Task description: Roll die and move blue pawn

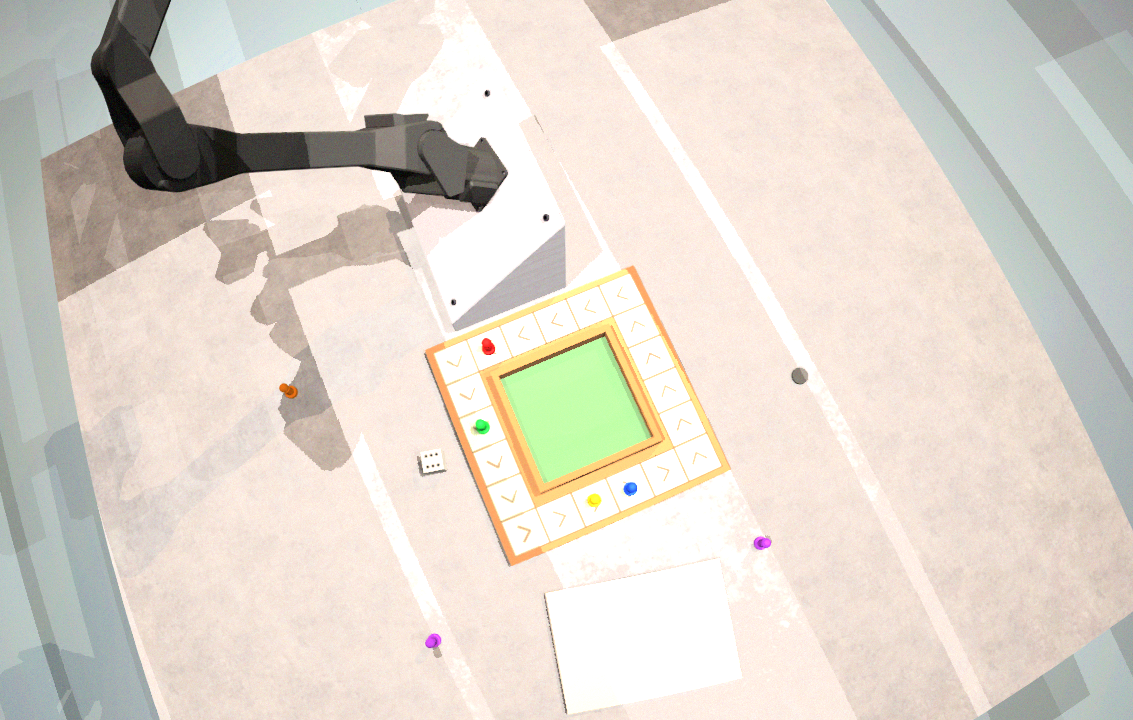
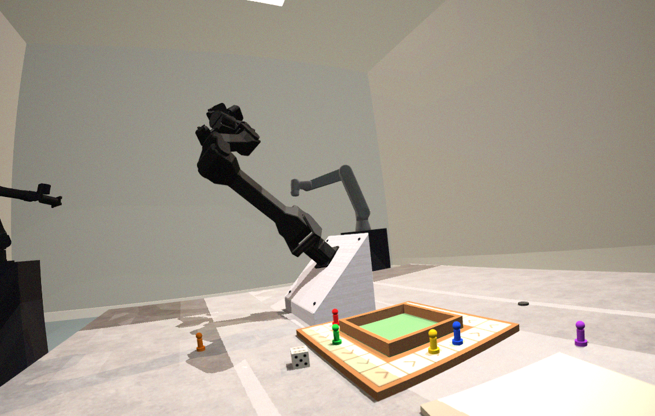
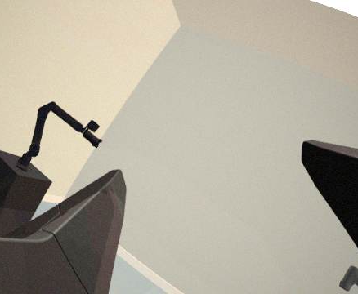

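Note:
A white die (image 1: 430, 461) (image 2: 299, 356) lies on the table just left of the board (image 1: 695, 456) (image 2: 381, 373). The board's track of arrow squares runs around a wooden tray (image 1: 574, 407) (image 2: 396, 326) with a green floor. My blue pawn (image 1: 630, 488) (image 2: 456, 332) stands upright on the near row of squares, beside the yellow pawn (image 1: 593, 500) (image 2: 433, 341). My gripper (image 3: 215, 165) (image 2: 226, 116) is open and empty. It is raised high above the table, far from the die and the board, and points up at the walls.
A red pawn (image 1: 487, 345) (image 2: 335, 315) and a green pawn (image 1: 481, 425) (image 2: 336, 333) stand on the board. Off it are an orange pawn (image 1: 287, 390), two purple pawns (image 1: 762, 542) (image 1: 433, 641), a white sheet (image 1: 642, 635), a dark disc (image 1: 798, 375) and the arm's white wedge base (image 1: 507, 259).

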{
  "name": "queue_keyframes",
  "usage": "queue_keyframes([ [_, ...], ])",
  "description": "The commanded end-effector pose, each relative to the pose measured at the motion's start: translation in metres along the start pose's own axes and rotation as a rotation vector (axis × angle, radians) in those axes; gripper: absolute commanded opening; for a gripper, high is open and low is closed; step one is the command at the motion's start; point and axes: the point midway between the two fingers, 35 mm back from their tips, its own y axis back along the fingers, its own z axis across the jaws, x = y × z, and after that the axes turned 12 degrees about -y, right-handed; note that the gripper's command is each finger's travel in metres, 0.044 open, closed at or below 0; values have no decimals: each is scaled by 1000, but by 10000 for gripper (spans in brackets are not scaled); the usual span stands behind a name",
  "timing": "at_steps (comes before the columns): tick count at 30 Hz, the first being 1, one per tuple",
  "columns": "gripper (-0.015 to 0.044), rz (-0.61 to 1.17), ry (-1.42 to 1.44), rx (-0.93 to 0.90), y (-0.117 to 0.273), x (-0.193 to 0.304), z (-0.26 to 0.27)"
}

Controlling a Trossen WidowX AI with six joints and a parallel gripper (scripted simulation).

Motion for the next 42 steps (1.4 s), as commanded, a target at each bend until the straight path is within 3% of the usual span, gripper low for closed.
queue_keyframes([
  [1, 374, 0, 1, 4, 0, 0, -1],
  [5, 275, -7, 24, 103, 13, -9, -26],
  [13, 275, -51, 135, 492, 81, -55, -115],
  [20, 275, -108, 250, 832, 163, -106, -171],
  [33, 275, -256, 389, 1362, 327, -190, -195],
  [42, 275, -354, 422, 1811, 469, -227, -164],
])
